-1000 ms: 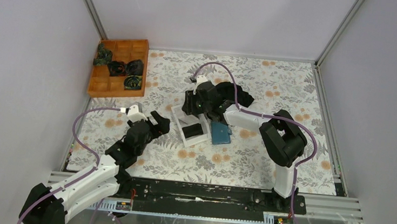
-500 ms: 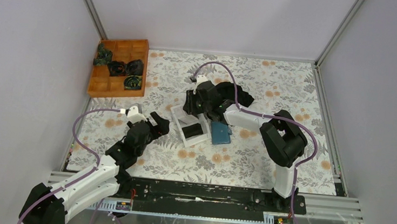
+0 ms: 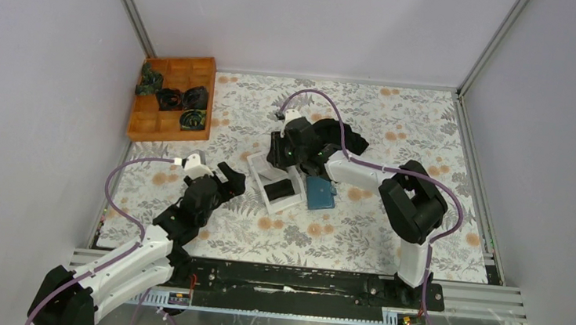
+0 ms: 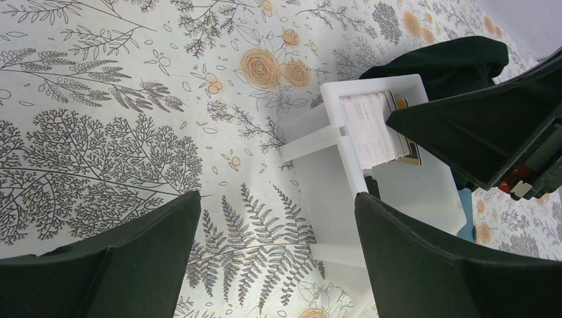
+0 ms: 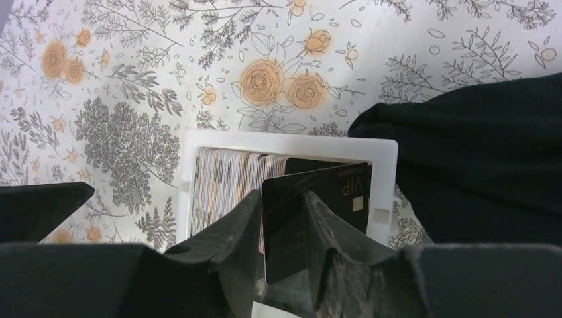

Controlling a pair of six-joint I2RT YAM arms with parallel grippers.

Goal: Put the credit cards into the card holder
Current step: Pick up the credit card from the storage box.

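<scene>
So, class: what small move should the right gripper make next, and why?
Probably finish closing on the black card: the right gripper is still closing around the black card standing in the white tray against the card stack, and the teal card holder lies beside that tray.

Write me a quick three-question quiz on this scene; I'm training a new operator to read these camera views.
1. True or false: the card holder lies inside the white tray.
2. What colour is the card between the right arm's jaws? A) white B) black C) teal
3. Fill in: the ___ arm's jaws stand wide open with nothing in them.
Key: 1 false, it lies on the table beside the tray; 2 B; 3 the left arm.
</scene>
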